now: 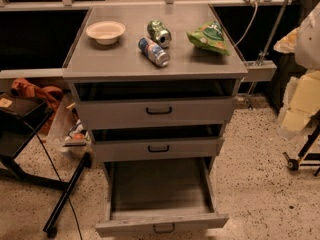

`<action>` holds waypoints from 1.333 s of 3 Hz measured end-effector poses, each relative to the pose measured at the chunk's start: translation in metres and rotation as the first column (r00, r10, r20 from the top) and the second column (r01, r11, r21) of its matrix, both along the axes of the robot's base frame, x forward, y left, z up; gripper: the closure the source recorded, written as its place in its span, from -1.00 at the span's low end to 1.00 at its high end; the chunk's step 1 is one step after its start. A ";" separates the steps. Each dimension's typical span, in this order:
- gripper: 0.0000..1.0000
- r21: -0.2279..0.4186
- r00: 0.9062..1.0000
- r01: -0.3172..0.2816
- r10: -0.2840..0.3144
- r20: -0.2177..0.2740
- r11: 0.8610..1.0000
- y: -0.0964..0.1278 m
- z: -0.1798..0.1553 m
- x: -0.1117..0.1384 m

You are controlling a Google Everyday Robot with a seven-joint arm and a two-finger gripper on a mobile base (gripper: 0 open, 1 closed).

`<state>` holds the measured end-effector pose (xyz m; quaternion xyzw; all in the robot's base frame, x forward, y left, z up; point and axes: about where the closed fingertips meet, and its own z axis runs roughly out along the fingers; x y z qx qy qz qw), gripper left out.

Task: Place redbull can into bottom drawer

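Blue redbull can [154, 52] lies sideways on the counter [115, 59], apt to roll. Claw [300, 104] far right; its grip, I cannot tell.

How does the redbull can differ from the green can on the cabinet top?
The redbull can is blue and silver; the green can is green and silver. The redbull can lies nearer the front edge, the green can just behind it. Both lie on their sides between the bowl and the chip bag. The hand hangs at the view's right edge, away from both.
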<state>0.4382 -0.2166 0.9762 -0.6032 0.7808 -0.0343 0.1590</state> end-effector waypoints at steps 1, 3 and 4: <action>-1.00 0.009 1.000 0.006 -0.007 0.009 1.000 0.002 0.001 0.003; -1.00 0.124 0.994 0.109 -0.105 -0.039 0.986 0.041 -0.024 0.063; -1.00 0.209 0.988 0.153 -0.147 -0.042 0.966 0.072 -0.034 0.104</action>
